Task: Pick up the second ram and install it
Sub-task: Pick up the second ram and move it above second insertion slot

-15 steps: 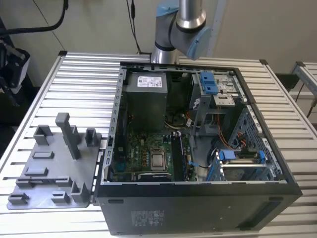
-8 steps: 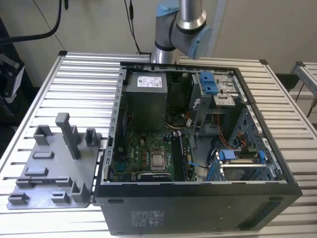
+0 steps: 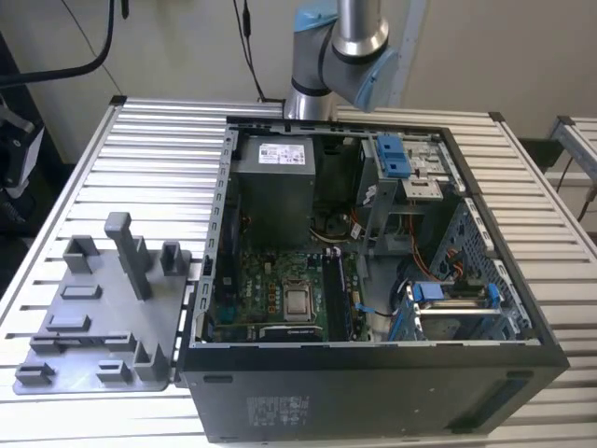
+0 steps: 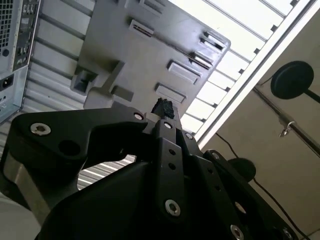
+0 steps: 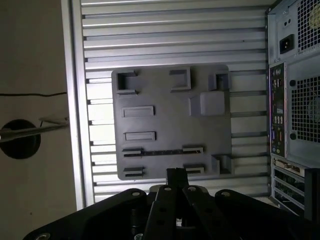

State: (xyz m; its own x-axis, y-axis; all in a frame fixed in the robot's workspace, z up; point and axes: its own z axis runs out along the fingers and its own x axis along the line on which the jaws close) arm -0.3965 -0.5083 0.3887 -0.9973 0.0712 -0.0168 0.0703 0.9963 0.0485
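- The claw [image 5: 176, 174] hangs over a grey tray, its fingers pressed together with nothing between them.
- Under it, the tray [image 5: 165, 117] lies flat on a slatted metal table [image 5: 175, 45].
- A thin dark strip, apparently the memory stick [image 5: 162, 151], sits between two holders on the tray.
- Just beside the tray lies an open computer case [image 3: 373, 378].
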